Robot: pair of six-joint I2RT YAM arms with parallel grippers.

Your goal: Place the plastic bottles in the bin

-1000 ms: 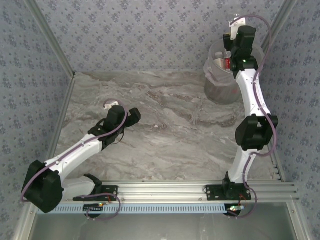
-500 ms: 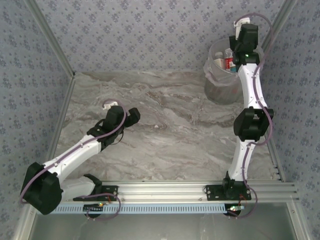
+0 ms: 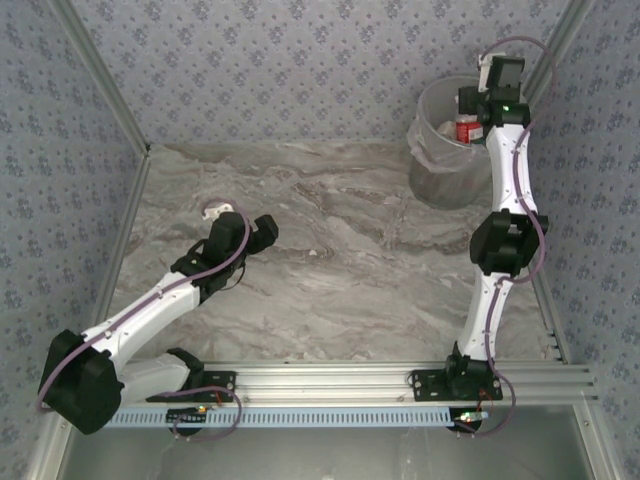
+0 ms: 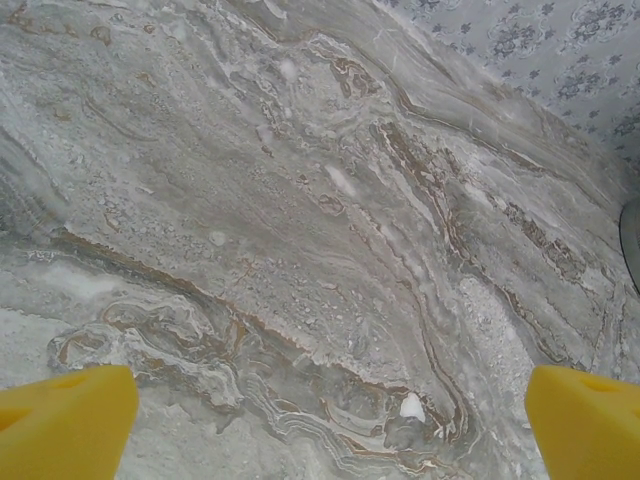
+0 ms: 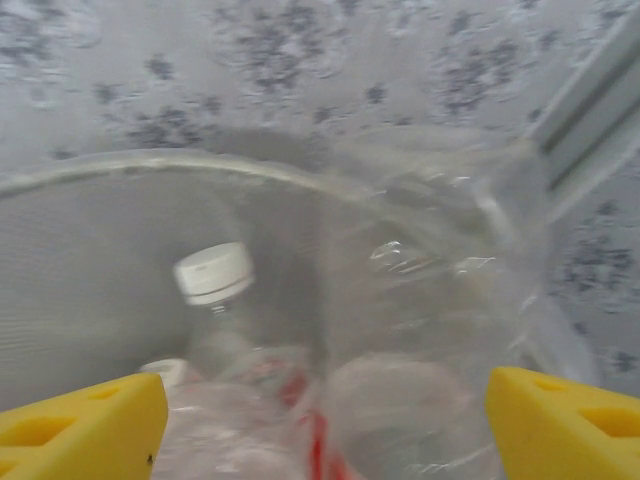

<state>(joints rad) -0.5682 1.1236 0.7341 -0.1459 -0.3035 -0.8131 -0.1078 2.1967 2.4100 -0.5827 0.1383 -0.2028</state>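
Observation:
The bin (image 3: 440,150), a round translucent wastebasket with a clear liner, stands at the table's far right corner. My right gripper (image 3: 472,102) hovers over its mouth. In the right wrist view the yellow fingertips (image 5: 80,425) stand wide apart, so the right gripper (image 5: 325,440) is open. Below them, inside the bin (image 5: 250,170), lie plastic bottles: a clear one with a white cap (image 5: 213,272) and a blurred clear one with a red label (image 5: 330,420), free of the fingers. A red label (image 3: 465,130) shows inside the bin from above. My left gripper (image 3: 266,230) hangs open over bare table (image 4: 330,250).
The marble table (image 3: 330,230) is walled by patterned panels on three sides. An aluminium rail (image 3: 330,380) runs along the near edge and carries both arm bases. The liner (image 5: 450,250) folds over the bin's rim on the right.
My right gripper's jaws have widened and the wrist has come down over the bin. The red-labelled bottle has left the fingers and lies in the bin. The left arm has barely shifted.

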